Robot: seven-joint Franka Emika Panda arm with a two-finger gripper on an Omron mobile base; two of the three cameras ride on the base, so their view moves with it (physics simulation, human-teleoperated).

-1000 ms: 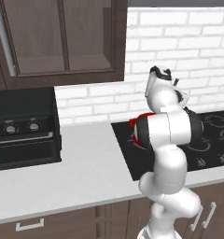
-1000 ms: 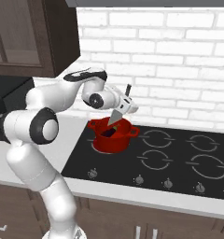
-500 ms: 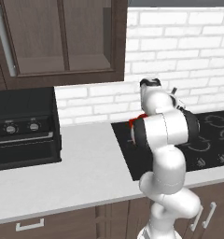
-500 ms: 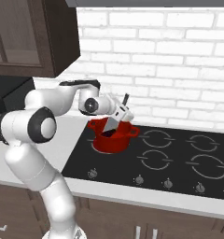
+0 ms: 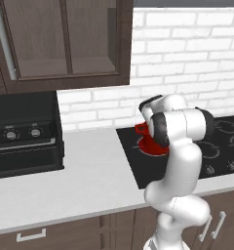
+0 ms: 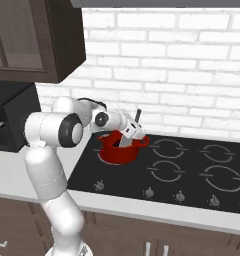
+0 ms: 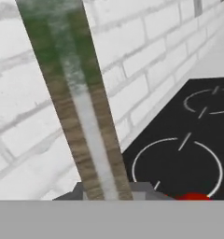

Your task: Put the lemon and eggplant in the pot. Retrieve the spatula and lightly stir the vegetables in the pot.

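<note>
Fingers [image 6: 128, 136] clamp the spatula [image 7: 81, 112] over the red pot [image 6: 119, 150], left of centre on the cooktop [image 6: 192, 175].

My red pot [image 6: 119, 152] sits on the black cooktop [image 6: 192, 175] ringed with thin grey circles, the spatula [image 7: 79, 112] shows a green-and-brown wood-grain handle, the bench [image 5: 80, 176] is pale grey, and the wall [image 6: 182, 65] is white brick.

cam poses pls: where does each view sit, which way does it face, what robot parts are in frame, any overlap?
Left base view: behind-left, facing the counter; arm hides most of the pot.
Right base view: behind-right, facing the cooktop; arm, gripper over pot.
Hand view: on the hand, looking along the held spatula at brick wall, burners.
Shared: pot, cooktop.
</note>
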